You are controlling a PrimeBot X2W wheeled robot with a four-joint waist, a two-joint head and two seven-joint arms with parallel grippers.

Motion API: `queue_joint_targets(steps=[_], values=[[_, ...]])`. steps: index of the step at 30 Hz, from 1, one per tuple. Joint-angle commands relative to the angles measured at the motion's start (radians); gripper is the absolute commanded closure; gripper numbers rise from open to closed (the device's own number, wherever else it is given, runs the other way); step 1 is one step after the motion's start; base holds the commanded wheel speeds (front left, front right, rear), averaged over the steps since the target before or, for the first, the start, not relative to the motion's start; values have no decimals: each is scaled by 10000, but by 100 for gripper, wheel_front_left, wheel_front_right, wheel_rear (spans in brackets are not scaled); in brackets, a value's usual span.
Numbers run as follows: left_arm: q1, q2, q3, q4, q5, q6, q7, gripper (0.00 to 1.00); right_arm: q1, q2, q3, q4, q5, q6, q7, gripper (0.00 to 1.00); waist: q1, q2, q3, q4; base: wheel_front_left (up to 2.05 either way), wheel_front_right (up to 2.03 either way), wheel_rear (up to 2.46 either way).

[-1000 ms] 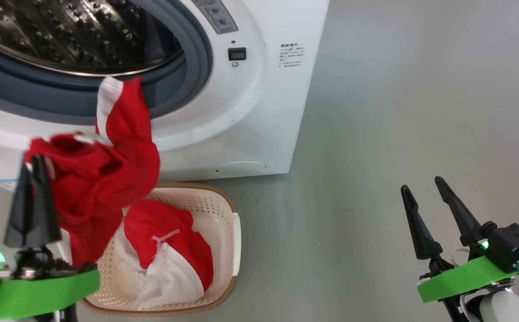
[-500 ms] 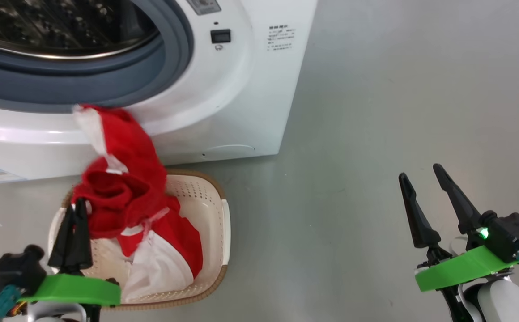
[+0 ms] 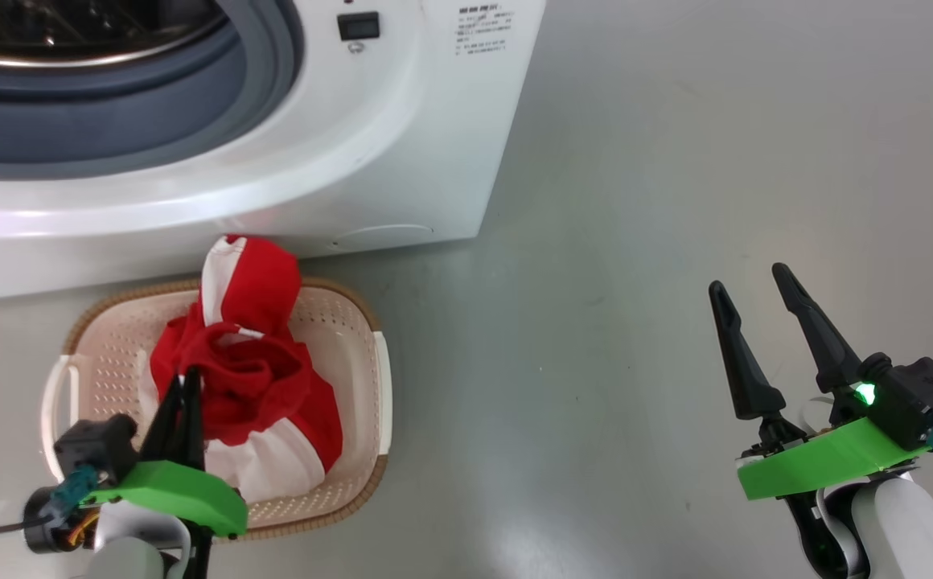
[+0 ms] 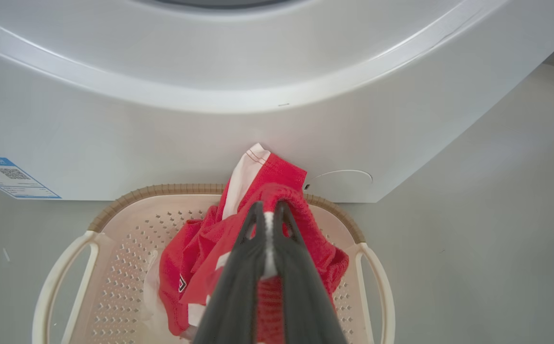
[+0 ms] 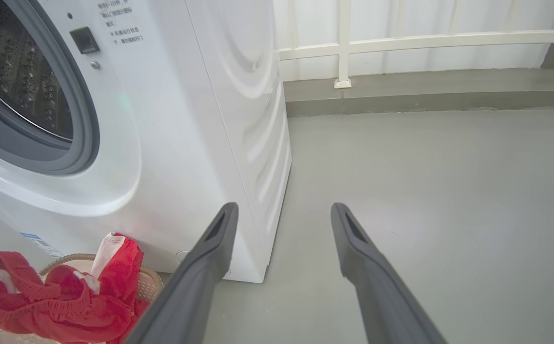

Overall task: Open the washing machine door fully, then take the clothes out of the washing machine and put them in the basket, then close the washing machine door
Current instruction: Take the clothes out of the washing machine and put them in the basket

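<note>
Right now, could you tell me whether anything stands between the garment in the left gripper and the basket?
Nothing visible does. The left gripper is shut on the red garment right above the open basket, and the garment's lower part meets the clothes lying inside.

Left end effector point(image 3: 186, 374) pinched tight, fingers point(image 3: 170, 422) pointing up, right end effector point(image 3: 748, 277) splayed wide, fingers point(image 3: 819, 342) leaning left
</note>
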Motion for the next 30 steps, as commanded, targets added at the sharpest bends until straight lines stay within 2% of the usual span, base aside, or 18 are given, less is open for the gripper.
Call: queue_joint_targets(steps=[1, 16, 23, 30], values=[[-91, 216, 184, 103, 99, -55, -63, 100, -74, -22, 255, -250, -120, 63, -65, 0, 0, 0, 258, -94, 0, 0, 0], [-2138, 795, -623, 4163, 261, -57, -63, 100, -717, 214, 275, -291, -130, 63, -65, 0, 0, 0, 1873, -253, 0, 0, 0], [-3062, 987, -847, 5150, 262, -57, -63, 100, -996, 315, 273, -259, -124, 63, -65, 0, 0, 0, 2613, -292, 0, 0, 0], [-3762, 1120, -1085, 5415, 231, -57, -63, 100, -1232, 360, 265, -284, -140, 63, -65, 0, 0, 0, 3233, -301, 0, 0, 0]])
